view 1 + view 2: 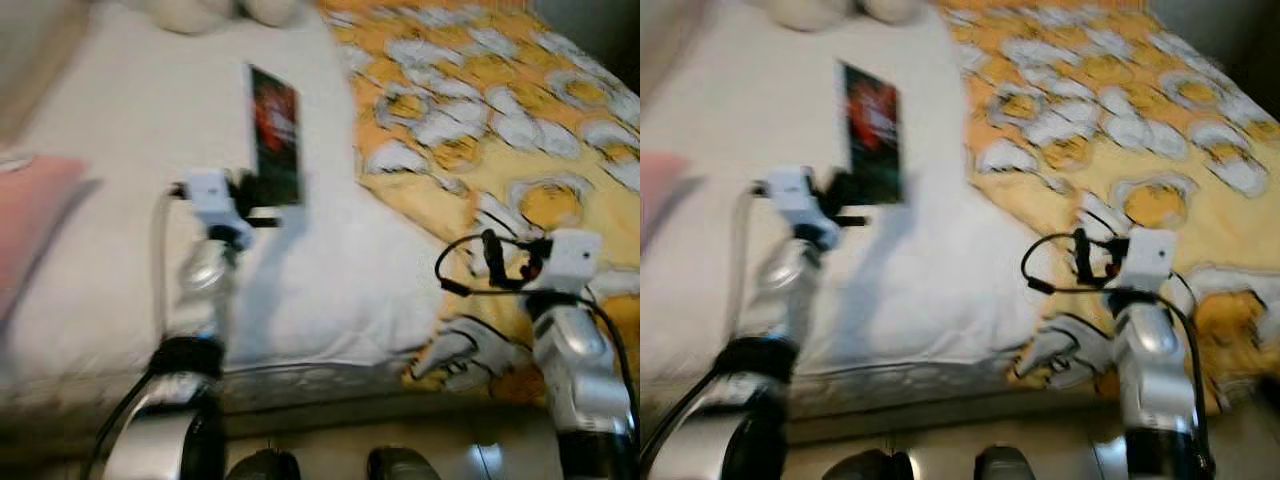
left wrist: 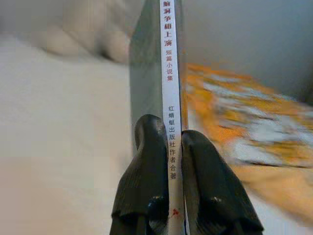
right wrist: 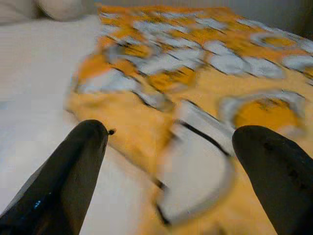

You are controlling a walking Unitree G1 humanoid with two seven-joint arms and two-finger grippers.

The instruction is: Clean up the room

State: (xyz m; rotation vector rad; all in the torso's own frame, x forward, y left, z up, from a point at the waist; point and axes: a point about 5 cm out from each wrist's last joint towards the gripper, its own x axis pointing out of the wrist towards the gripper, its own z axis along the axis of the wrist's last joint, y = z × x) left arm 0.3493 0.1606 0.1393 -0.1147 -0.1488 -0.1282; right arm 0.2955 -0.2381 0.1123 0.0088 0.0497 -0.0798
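**Here, a book held upright over a bed**

Left eye view: the left gripper (image 1: 262, 203) is raised above the white sheet (image 1: 130, 130) of a bed, holding a thin dark book (image 1: 275, 135) upright by its lower edge, near the edge of an orange and white patterned blanket (image 1: 480, 90) that covers the bed's right half. The right gripper (image 1: 500, 262) hovers over the blanket close to the bed's near edge. A pink pillow (image 1: 30, 220) lies at the left edge. The picture is blurred.

Left wrist view: two black fingers (image 2: 149, 166) are closed tight on the book's white spine (image 2: 171, 73), which carries printed Chinese characters.

Right wrist view: the two black fingers (image 3: 73, 171) stand wide apart, holding nothing, above the blanket where it meets the sheet.
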